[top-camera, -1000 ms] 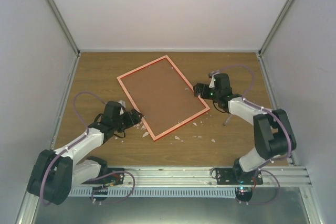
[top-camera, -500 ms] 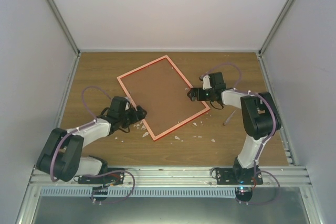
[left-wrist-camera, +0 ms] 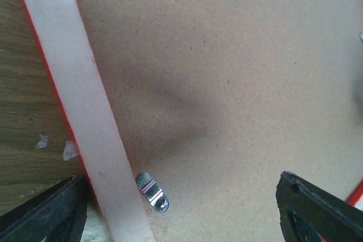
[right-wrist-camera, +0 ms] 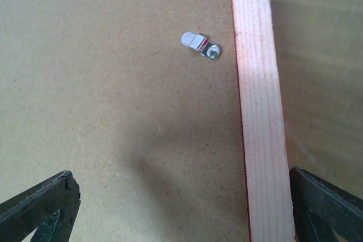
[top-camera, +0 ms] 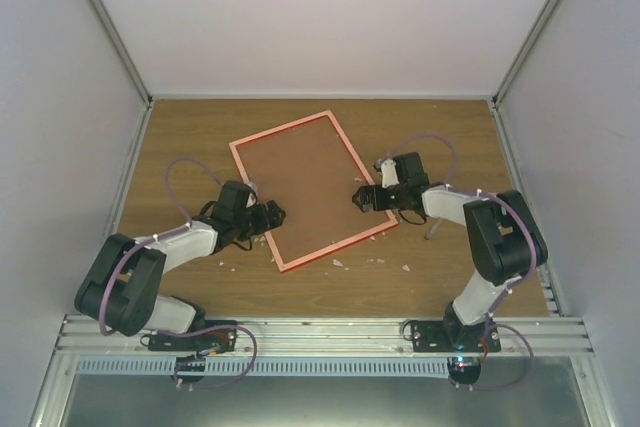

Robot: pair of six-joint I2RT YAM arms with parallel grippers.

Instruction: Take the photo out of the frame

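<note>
Frame point(top-camera: 338, 247) face down, backing board point(top-camera: 312, 190) up. Left gripper point(top-camera: 272, 215) and right gripper point(top-camera: 362, 197) both spread wide, straddling its opposite long sides, gripping nothing.

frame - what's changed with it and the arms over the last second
The frame turned slightly clockwise in the top view, its near corner swinging left. The left gripper moved in to the frame's left rim. The right gripper came nearer along the right rim. Both are open, each straddling a rim, with nothing grasped. Unchanged: the frame lies face-down with the backing board in place.
</note>
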